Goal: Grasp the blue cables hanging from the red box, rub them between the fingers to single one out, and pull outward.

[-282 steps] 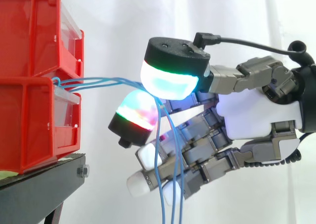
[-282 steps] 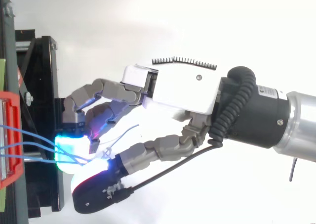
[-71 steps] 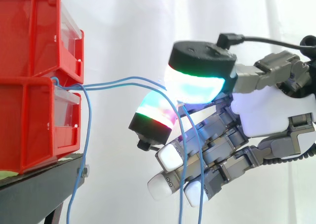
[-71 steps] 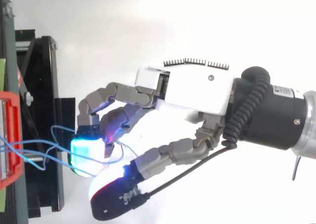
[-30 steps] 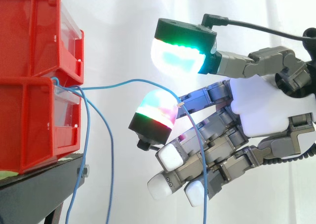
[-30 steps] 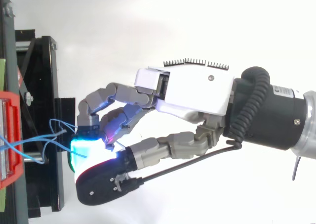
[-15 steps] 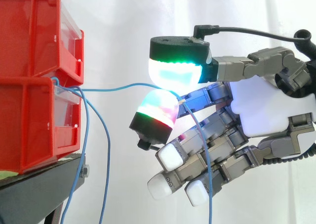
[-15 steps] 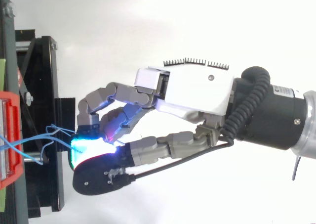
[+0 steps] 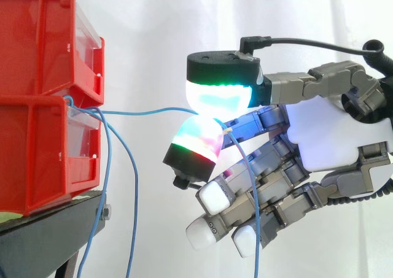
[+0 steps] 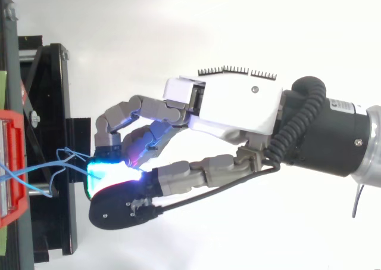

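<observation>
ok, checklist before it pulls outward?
1. One cable in the pinch: ok, a single blue cable runs from the lower red bin to the hand.
2. Pinch closed: ok, the glowing pads meet on it.
3. Other cables free: ok, two loose blue cables hang beside the bin.
4. Slack: ok, the held span sags slightly.
5. Tail clear of the lower fingers: cannot tell, it drops across them.
6. Anchor inside the bin: cannot tell.

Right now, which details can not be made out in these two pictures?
- Lower ends of the loose blue cables: side view, cut off by the bottom edge.
- Cable fastening inside the red bin: side view, hidden by its wall.
- Contact spot of the pinched blue cable: top view, covered by the hand's thumb.
</observation>
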You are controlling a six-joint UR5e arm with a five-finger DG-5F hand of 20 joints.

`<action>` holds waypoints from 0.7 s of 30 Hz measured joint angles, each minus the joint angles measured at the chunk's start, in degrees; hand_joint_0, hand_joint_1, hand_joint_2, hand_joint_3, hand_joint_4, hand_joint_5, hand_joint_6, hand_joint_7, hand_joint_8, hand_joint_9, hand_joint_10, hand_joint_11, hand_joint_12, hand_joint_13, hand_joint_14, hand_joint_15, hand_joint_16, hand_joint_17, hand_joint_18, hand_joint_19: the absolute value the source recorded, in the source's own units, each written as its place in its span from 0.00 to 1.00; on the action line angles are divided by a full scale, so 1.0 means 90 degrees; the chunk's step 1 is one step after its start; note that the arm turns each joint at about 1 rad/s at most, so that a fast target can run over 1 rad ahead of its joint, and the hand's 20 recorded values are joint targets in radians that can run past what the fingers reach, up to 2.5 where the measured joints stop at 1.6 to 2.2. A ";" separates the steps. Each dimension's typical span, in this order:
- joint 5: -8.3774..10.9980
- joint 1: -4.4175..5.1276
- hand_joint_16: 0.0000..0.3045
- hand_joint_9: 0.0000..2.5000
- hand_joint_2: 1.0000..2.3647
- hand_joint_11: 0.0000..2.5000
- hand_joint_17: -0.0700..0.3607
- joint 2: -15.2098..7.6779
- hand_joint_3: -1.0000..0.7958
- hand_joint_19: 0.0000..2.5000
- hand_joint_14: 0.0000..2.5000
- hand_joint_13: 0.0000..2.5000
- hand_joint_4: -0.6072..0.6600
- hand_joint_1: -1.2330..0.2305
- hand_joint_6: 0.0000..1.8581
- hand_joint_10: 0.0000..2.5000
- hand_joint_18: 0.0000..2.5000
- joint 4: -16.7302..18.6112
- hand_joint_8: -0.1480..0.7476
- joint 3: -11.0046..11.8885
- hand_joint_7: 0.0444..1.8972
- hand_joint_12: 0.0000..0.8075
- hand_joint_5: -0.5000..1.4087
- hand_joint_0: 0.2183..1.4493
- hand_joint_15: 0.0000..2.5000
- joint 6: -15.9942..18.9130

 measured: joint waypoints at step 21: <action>0.0528 -0.0026 0.16 0.33 0.02 0.22 0.42 0.0394 0.53 0.24 0.01 0.28 0.65 0.32 0.46 0.00 0.23 -0.0762 0.55 0.0000 0.64 0.46 0.17 0.31 0.18 -0.0465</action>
